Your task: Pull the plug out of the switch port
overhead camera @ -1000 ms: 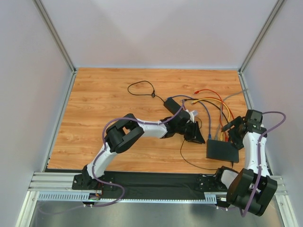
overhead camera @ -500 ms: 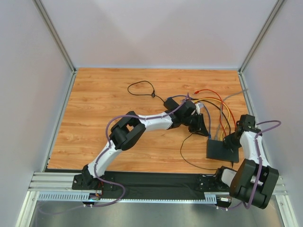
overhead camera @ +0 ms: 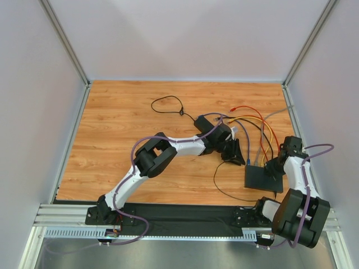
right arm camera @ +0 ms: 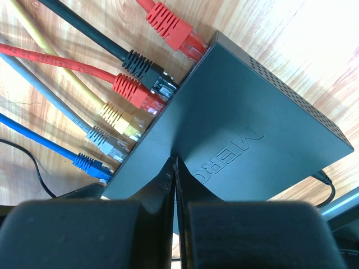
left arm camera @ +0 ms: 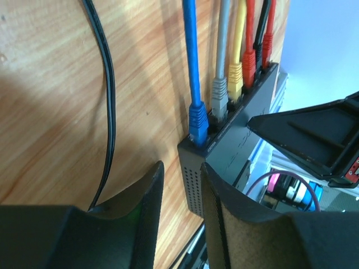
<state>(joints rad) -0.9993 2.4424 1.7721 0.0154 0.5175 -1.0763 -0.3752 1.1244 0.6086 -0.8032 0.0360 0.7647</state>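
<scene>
My left pincer (left arm camera: 180, 168) stands part open. Its two fingers (left arm camera: 147, 196) are a narrow gap apart and hold nothing. Through that gap, just ahead of the tips, I see the near corner of the flat matte-black rectangular switch box (left arm camera: 192, 179), which lies on the wood-grain desk (left arm camera: 50, 112). At that corner, just beyond my fingertips and not touched by them, the blue plug (left arm camera: 197, 120) sits in its socket.

Going away from this pincer along the same edge come the grey plug (left arm camera: 220, 95), the yellow plug (left arm camera: 234, 73), a red plug (left arm camera: 249, 59), a black plug (left arm camera: 259, 53) and a second red plug (left arm camera: 268, 42). All are seated side by side, and their cables run off across the desk. To the left of this pincer a thin black cord (left arm camera: 107, 84) curves over the wood.

My right pincer (right arm camera: 174, 165) is closed, with its fingers pressed flat together and nothing between them. Its tips come down on the top face of the switch box, close to the socket edge and just beside the pale lettering (right arm camera: 224, 154) printed there. Off to the right of this pincer another thin black lead (right arm camera: 324, 180) leaves the opposite side of the box.

From above, the box lies between my two pincers: the left one is just beside its socket corner and the right one is over its top.
</scene>
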